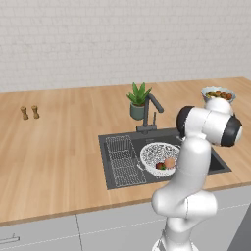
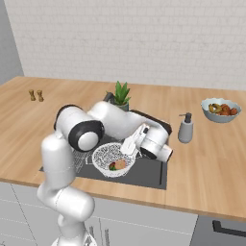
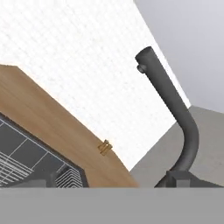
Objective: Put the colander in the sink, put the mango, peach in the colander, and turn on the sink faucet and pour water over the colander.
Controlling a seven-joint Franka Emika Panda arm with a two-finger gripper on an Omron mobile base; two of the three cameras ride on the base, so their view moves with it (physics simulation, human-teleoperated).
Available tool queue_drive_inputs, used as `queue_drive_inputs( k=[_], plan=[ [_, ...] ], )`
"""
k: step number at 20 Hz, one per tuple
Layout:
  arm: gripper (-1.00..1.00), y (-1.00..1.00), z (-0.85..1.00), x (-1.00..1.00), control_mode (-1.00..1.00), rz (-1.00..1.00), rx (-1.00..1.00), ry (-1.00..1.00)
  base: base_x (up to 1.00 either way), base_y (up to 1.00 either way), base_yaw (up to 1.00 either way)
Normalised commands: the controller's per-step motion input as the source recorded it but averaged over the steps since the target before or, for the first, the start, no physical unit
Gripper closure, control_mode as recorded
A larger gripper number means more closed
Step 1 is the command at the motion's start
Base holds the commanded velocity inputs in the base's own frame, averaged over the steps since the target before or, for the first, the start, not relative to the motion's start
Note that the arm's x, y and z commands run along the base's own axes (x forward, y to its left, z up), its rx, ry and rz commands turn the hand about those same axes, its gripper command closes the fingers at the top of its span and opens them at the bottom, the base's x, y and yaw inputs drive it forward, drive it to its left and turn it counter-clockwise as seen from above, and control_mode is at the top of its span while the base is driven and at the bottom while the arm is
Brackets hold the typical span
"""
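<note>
step: tap next | colander (image 1: 158, 156) sits in the sink (image 1: 116, 169), mango (image 1: 160, 165) and peach (image 1: 169, 162) inside | I see the tap (image 3: 175, 107) close by, hard metal, small stiff lever, push it at the tip | end effector (image 2: 130, 145) wide, holds nothing

text: none readable | labels: none | brands: none | numbers: none | signs: none

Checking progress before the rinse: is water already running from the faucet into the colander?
No: in the left base view the sink faucet has no stream below its spout, and the colander holds the fruit dry.
</note>
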Motion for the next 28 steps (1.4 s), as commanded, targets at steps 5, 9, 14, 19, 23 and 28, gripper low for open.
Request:
queue_drive_inputs(
  k=[5, 9, 14, 19, 23, 28],
  plan=[
    [-1.0, 0.05, 0.64, 0.0, -1.0, -0.03, 0.11, 0.37, 0.0, 0.0, 0.0],
    [-1.0, 0.11, 0.44, 0.0, -1.0, -0.03, 0.09, 0.33, 0.0, 0.0, 0.0],
    [-1.0, 0.16, 0.08, 0.0, -1.0, -0.05, 0.11, 0.44, 0.0, 0.0, 0.0],
    [-1.0, 0.12, 0.0, 0.0, -1.0, -0.02, 0.08, 0.45, 0.0, 0.0, 0.0],
    [-1.0, 0.02, -0.04, 0.05, -1.0, 0.0, 0.17, 0.04, 0.0, 0.0, 0.0],
    [-1.0, 0.06, -0.23, 0.23, -1.0, 0.0, 0.1, -0.03, 0.0, 0.0, 0.0]
  ],
)
